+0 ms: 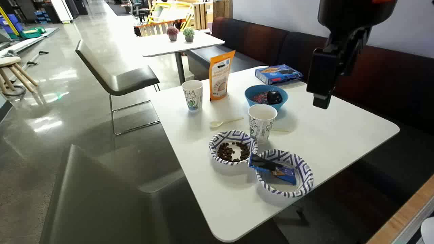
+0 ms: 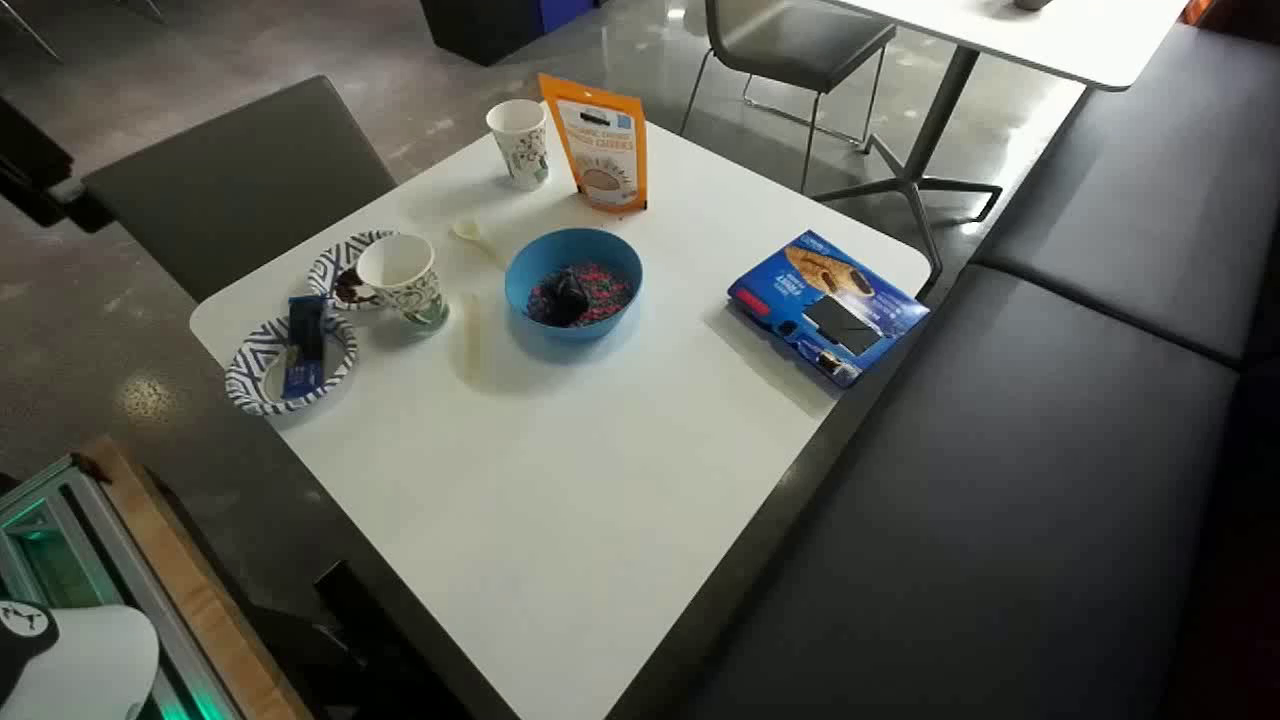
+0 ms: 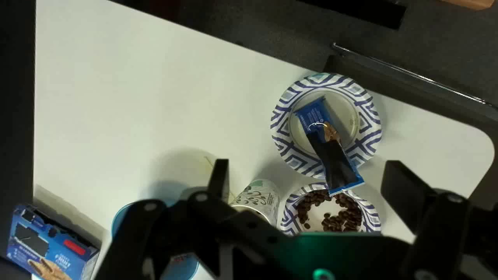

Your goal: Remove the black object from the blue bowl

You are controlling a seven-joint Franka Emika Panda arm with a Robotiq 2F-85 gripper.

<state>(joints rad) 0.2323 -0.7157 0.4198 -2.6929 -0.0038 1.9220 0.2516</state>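
The blue bowl (image 1: 250,96) stands upright on the white table, with pink and dark bits inside. The black object (image 1: 274,97) lies in it on these bits, against the inner side. The bowl (image 2: 620,255) and the black object (image 2: 566,298) show in an exterior view too. My gripper (image 1: 325,95) hangs above the table, apart from the bowl. In the wrist view my gripper (image 3: 305,171) is open, with nothing between its fingers, above the patterned dishes. There the bowl (image 3: 183,268) is mostly covered by the gripper, and the black object is hidden.
A paper cup (image 1: 261,123) stands close beside the bowl. Another cup (image 1: 192,96), an orange pouch (image 1: 219,76) and a blue box (image 1: 278,74) stand around it. Patterned dishes (image 1: 307,176) hold dark beans and a blue packet (image 1: 273,168). A spoon (image 1: 225,122) lies on the table.
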